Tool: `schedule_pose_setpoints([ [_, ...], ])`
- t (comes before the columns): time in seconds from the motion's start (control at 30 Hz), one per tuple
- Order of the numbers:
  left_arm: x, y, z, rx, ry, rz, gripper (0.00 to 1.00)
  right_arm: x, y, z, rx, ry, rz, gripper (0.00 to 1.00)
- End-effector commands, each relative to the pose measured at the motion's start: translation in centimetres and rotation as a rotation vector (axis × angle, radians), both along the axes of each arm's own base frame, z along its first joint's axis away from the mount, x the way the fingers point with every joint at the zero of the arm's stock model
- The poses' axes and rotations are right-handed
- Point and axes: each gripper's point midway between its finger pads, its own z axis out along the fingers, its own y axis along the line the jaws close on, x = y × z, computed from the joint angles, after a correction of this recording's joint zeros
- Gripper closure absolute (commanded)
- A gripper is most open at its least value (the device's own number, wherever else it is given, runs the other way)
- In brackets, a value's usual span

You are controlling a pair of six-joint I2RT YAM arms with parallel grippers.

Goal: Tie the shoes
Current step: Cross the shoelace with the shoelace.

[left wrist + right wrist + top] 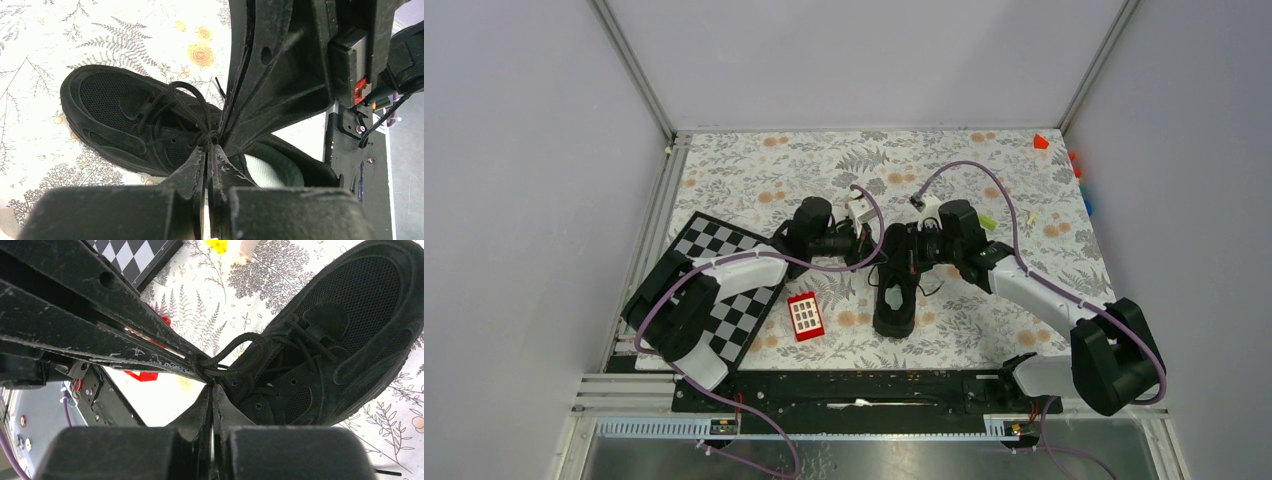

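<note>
The black shoe lies on the flowered tablecloth, its heel towards the arms and its toe under the grippers. My left gripper and right gripper meet tip to tip above its laces. In the left wrist view the left gripper is shut on the lace knot over the shoe, and a lace loop arcs up from it. In the right wrist view the right gripper is shut on the lace right under the left fingers, with the loop running to the shoe.
A chequered board lies left of the shoe, with a red block between them. A small yellow piece sits behind the right gripper. More coloured blocks sit at the far right edge. The black base rail runs along the near side.
</note>
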Motion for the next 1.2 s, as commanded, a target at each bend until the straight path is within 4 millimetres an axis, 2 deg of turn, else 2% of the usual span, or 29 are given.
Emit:
schedule_pose_setpoints([
  [0.0,-2.4,-1.5,3.8,-0.108,-0.057,-0.128,1.0,3.2,-0.5,0.8,0.0,-0.087,-0.188,1.0],
  [0.13,-3.0,-1.6,3.6,-0.107,-0.047,-0.139,1.0,3.7,-1.0,1.2,0.012,-0.109,-0.259,1.0],
  [0.37,-3.3,-1.8,3.3,-0.103,-0.044,-0.135,1.0,4.1,-0.4,2.9,0.071,-0.135,-0.264,1.0],
  [0.5,-2.8,-1.7,2.9,-0.091,-0.049,-0.111,1.0,3.4,-0.6,3.2,0.079,-0.14,-0.258,1.0],
  [0.7,-1.3,-1.5,2.5,-0.072,-0.061,-0.034,1.0,2.1,-1.0,2.5,0.084,-0.114,-0.249,1.0],
  [0.97,0.0,-0.9,2.5,-0.075,-0.077,0.027,1.0,1.3,-2.2,1.7,0.078,-0.116,-0.295,1.0],
  [1.17,0.3,-0.4,2.6,-0.078,-0.082,0.039,1.0,1.0,-3.2,2.5,0.102,-0.16,-0.343,1.0],
])
